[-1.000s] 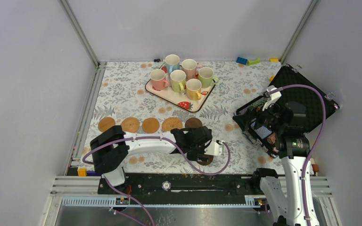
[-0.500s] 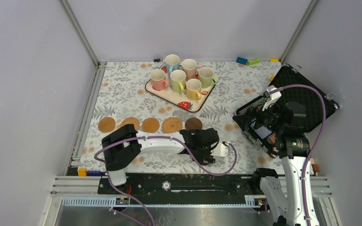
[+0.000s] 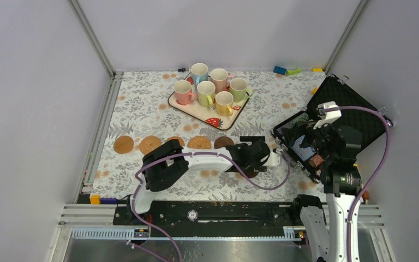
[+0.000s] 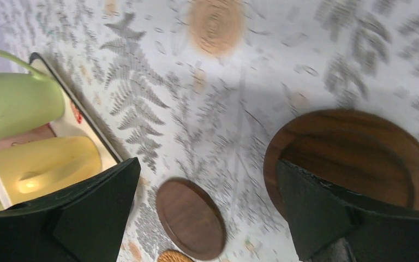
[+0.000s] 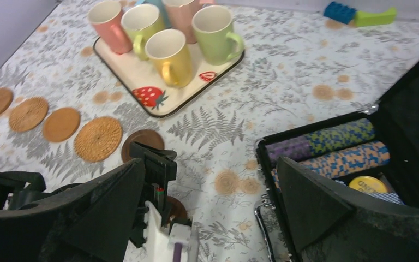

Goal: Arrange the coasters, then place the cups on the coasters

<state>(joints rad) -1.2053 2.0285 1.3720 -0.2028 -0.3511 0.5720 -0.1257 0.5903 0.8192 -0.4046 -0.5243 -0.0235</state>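
1. the worktop [image 3: 142, 103], with its leaf-print cloth, shows whole only from the top camera. each wrist camera gives you just a patch of it.
2. your left arm [image 3: 196, 161] lies low, stretched across the near side toward the right, with its wrist past the right end of the coaster row. the left gripper [image 4: 207, 164] points down at the cloth. its own camera shows the fingers spread wide and holding nothing.
3. your right arm [image 3: 338, 180] stands upright at the right and bends over, so the right gripper [image 5: 210, 164] hangs above the far left part of the open black case [image 3: 354, 117]. its fingers are wide apart and empty.
4. the strawberry-print tray [image 3: 226, 121] sits at the far middle. all six cups [image 3: 206, 90] stand on it, none on a coaster.
5. five coasters [image 5: 61, 124] lie in a row near the left, between the tray and the arm bases. the top view half hides the third behind the left arm. the right wrist view shows all five: tan, woven, tan, woven, dark brown.
6. the loose dark brown coaster [image 4: 354, 158] lies flat, apart from the row and right at the left gripper. the top view nearly hides it. the left wrist view shows one finger over its near edge, and you cannot tell whether they touch.
7. the striped poker chips [image 5: 327, 147] in the case show clearly only from the right wrist.
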